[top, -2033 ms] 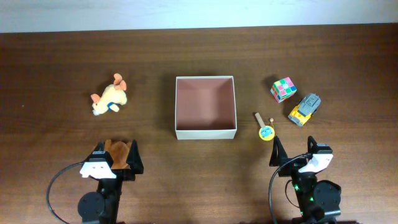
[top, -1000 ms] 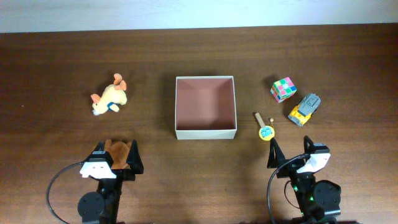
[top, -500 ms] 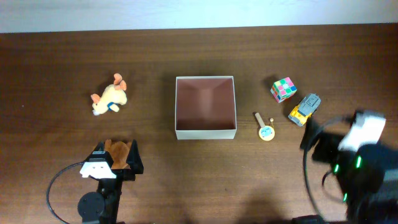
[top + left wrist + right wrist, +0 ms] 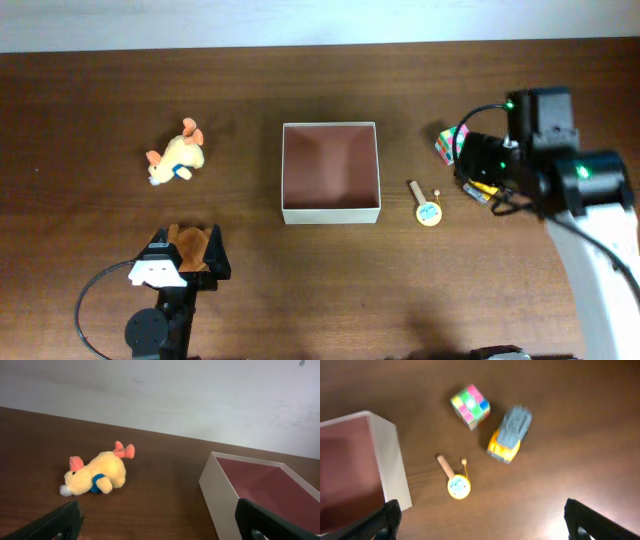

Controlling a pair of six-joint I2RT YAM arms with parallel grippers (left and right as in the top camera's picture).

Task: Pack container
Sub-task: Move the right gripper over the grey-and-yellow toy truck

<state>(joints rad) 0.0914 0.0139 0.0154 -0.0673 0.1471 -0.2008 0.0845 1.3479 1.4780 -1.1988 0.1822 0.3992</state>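
Note:
The container (image 4: 330,213), a square cream-walled box with a reddish-brown inside, stands mid-table and holds nothing; its wall also shows in the left wrist view (image 4: 220,495) and in the right wrist view (image 4: 395,465). My right gripper (image 4: 492,170) hangs high over the multicoloured cube (image 4: 470,406) and the yellow-grey toy truck (image 4: 510,434). Its jaws (image 4: 485,525) are open and hold nothing. My left gripper (image 4: 188,250) hangs still above the table near the front edge, open (image 4: 160,527). From above, a brown furry thing (image 4: 188,238) lies between its fingers; the left wrist view does not show it.
A yellow plush animal (image 4: 176,158) with orange ears lies left of the box, also in the left wrist view (image 4: 97,475). A small yellow drum toy on a stick (image 4: 428,210) lies between the box and the truck (image 4: 478,187). The cube (image 4: 447,145) is partly covered by the right arm.
The right arm has lifted from the front edge and swung back and up, now above the cube and truck. The left arm and all the toys have stayed put.

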